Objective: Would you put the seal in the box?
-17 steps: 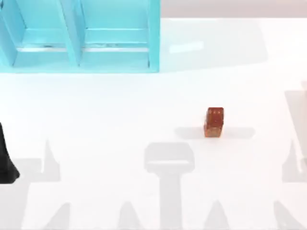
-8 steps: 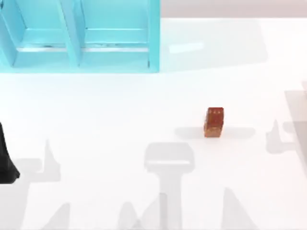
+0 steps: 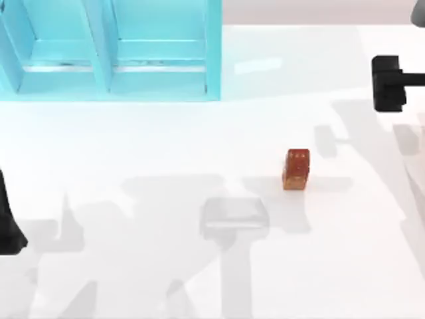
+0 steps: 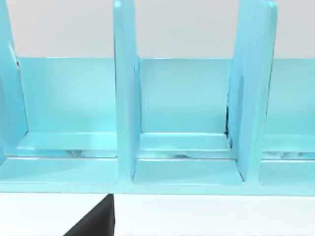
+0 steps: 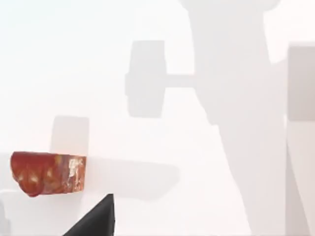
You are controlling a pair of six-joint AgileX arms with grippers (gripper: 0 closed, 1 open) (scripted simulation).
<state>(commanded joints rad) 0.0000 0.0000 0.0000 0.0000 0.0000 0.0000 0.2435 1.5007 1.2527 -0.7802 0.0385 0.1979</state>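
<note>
The seal is a small reddish-brown block with two pale dots, lying on the white table right of centre. It also appears in the right wrist view, where nothing touches it. The box is a light blue open case with dividers at the back left; the left wrist view looks into its compartments. My right arm's black end reaches in from the right edge, behind and to the right of the seal and well apart from it. My left arm stays parked at the left edge.
The white table lies open between the seal and the box. Grey shadows of the arms fall across its front half and right side. A dark wedge of gripper body sits low in each wrist view.
My right arm has come into the top view at the back right, and its shadows have shifted over the table. The seal and the left arm have not moved.
</note>
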